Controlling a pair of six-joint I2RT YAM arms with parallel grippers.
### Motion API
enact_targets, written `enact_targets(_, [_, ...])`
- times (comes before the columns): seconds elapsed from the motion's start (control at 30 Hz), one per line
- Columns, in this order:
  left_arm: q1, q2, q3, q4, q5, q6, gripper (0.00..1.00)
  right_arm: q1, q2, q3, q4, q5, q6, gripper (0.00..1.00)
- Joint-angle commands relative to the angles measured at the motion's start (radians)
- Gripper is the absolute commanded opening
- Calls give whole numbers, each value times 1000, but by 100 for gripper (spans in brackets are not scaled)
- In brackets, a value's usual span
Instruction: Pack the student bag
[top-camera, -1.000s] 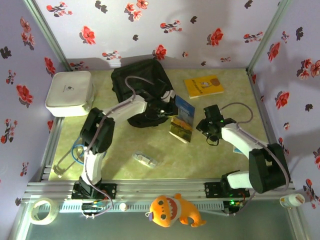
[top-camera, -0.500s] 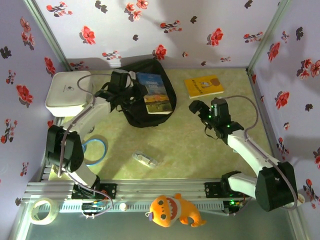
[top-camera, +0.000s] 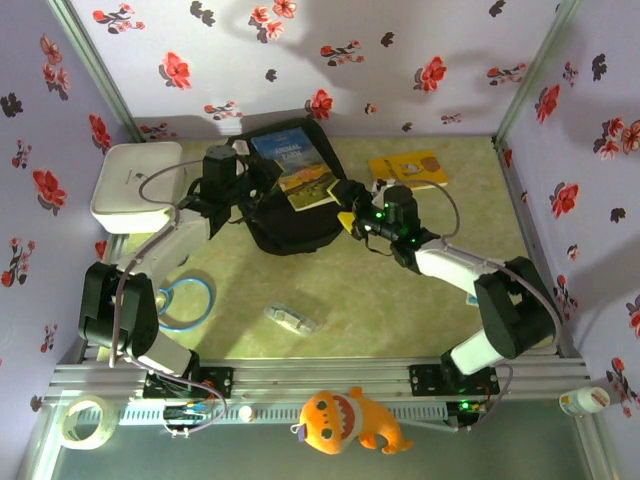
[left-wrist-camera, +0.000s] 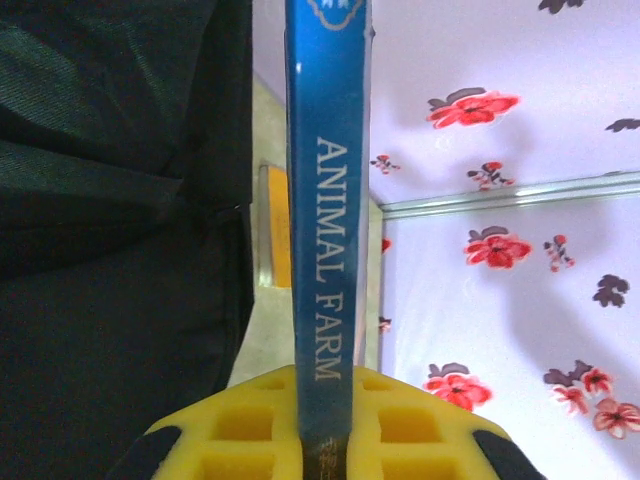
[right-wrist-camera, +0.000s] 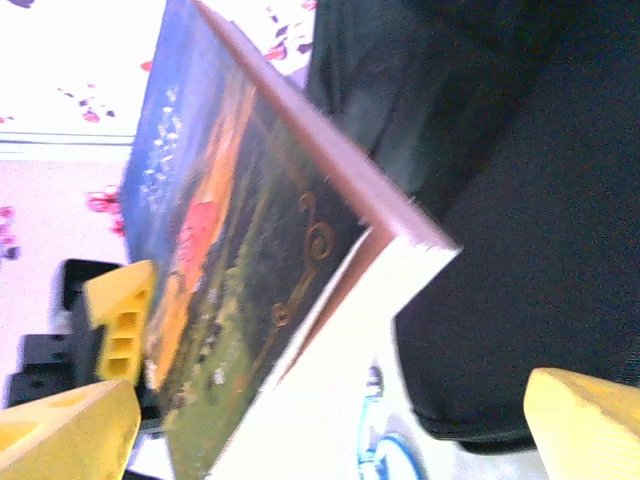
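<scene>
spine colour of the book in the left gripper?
The book has a blue spine with pale lettering, clearest in the left wrist view.

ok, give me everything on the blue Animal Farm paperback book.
The blue paperback book has a pale-lettered ANIMAL FARM spine, a cover of blue sky over a dark farm landscape, and pale page edges. It's closed and tilted over the large black fabric backpack, gripped at its spine edge by the yellow-fingered left gripper. The open right gripper flanks its near corner; contact unclear.
</scene>
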Motion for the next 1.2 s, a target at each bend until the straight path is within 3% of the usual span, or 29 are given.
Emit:
enact_targets(0.0, [6,-43,-5,188,18,-70,0,12,49,44,226,-39,139,99])
enact_targets(0.27, [1,-32,-26,286,18,-146,0,25,129,60,342,23,289,93])
enact_targets(0.67, [-4,-10,-53,348,21,-199,0,51,192,91,419,35,309,69])
enact_targets(0.97, [-18,-24,-80,364,8,-219,0,34,201,111,386,48,209,24])
enact_targets(1.07, [-15,-44,-104,326,-4,-183,19,22,184,93,371,60,184,15])
enact_targets(1.1, [-13,-53,-113,309,-8,-158,34,14,171,84,354,66,174,12])
enact_targets(1.17, [-12,-79,-144,277,-26,-87,49,-3,138,62,311,74,148,10])
